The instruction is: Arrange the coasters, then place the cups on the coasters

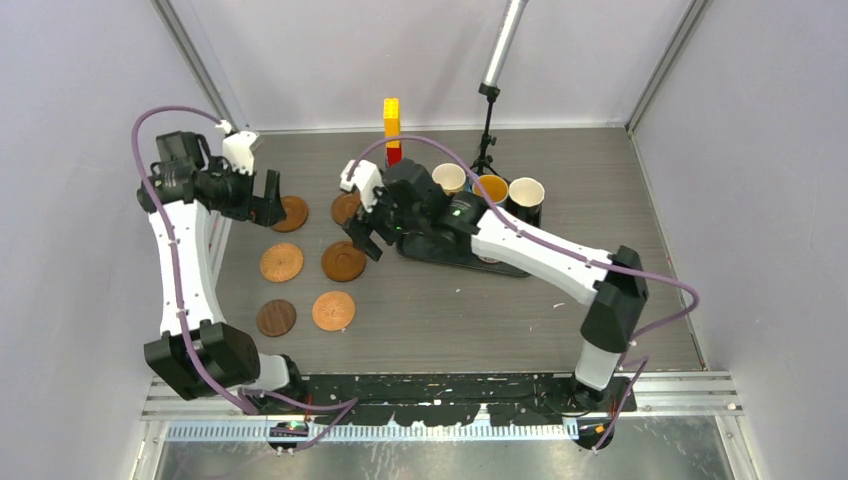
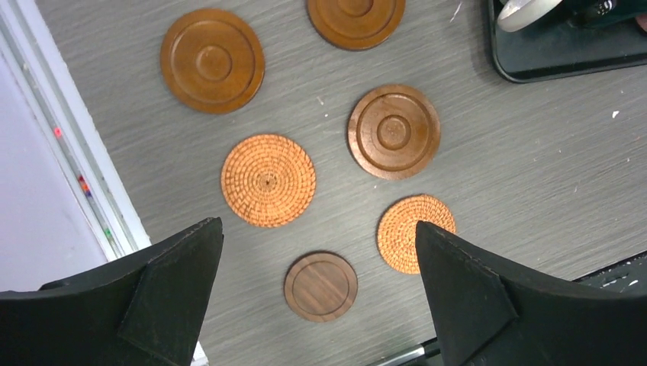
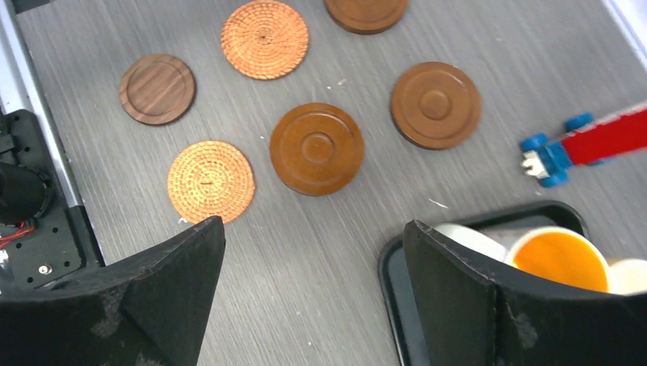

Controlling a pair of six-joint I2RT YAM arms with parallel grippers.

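Note:
Several round coasters lie spread on the grey table, left of centre. Two are woven tan [image 1: 282, 262] [image 1: 333, 311], one is dark brown [image 1: 276, 318], and the glossy brown wood ones include one in the middle [image 1: 343, 261]. My left gripper [image 1: 262, 200] hangs open and empty above the far-left coaster [image 1: 293, 213]; in the left wrist view its jaws [image 2: 318, 223] frame the dark coaster [image 2: 321, 286]. My right gripper [image 3: 314, 223] is open and empty over bare table beside the black tray [image 3: 385, 263]. Cups [image 1: 449, 178] [image 1: 491, 188] [image 1: 526, 195] stand on the tray, partly hidden by the right arm.
A yellow-red-blue toy brick tower [image 1: 392, 125] stands at the back behind the coasters. A black lamp stand [image 1: 487, 120] rises behind the tray [image 1: 470, 255]. Grey walls close in the table on the left, back and right.

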